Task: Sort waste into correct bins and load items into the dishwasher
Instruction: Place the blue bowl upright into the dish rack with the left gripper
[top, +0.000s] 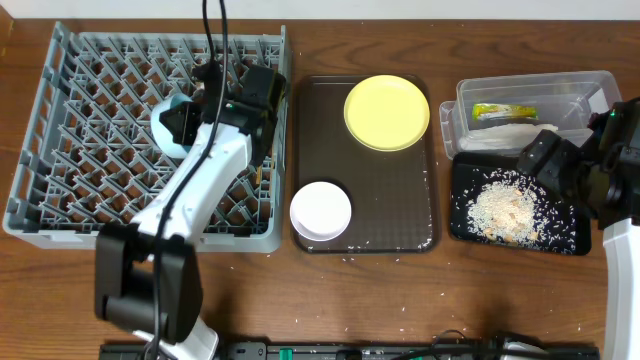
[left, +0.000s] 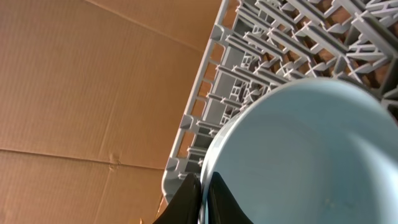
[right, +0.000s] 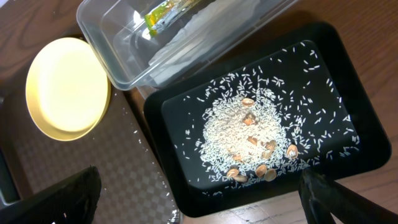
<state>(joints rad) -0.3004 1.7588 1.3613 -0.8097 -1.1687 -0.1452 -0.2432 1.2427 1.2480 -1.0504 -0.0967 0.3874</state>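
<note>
My left gripper (top: 188, 122) is shut on the rim of the light blue bowl (top: 163, 127) and holds it tilted over the grey dish rack (top: 70, 150). In the left wrist view the jaws (left: 203, 194) pinch the bowl's edge (left: 311, 155) above the rack's pegs (left: 261, 62). My right gripper (top: 558, 165) is open and empty over the black tray (top: 572, 240), whose rice crumbs (right: 239, 134) lie between its fingers (right: 199, 202). The clear tub (top: 462, 98) holds the wrapper (right: 163, 14) and the napkin (right: 199, 37). The yellow plate (top: 387, 112) and the white bowl (top: 321, 210) sit on the brown serving tray (top: 395, 200).
Loose rice grains lie on the serving tray's near edge and on the table before it (top: 350, 258). Brown cardboard (left: 81, 93) shows beyond the rack in the left wrist view. The chopsticks and the small cup are out of view.
</note>
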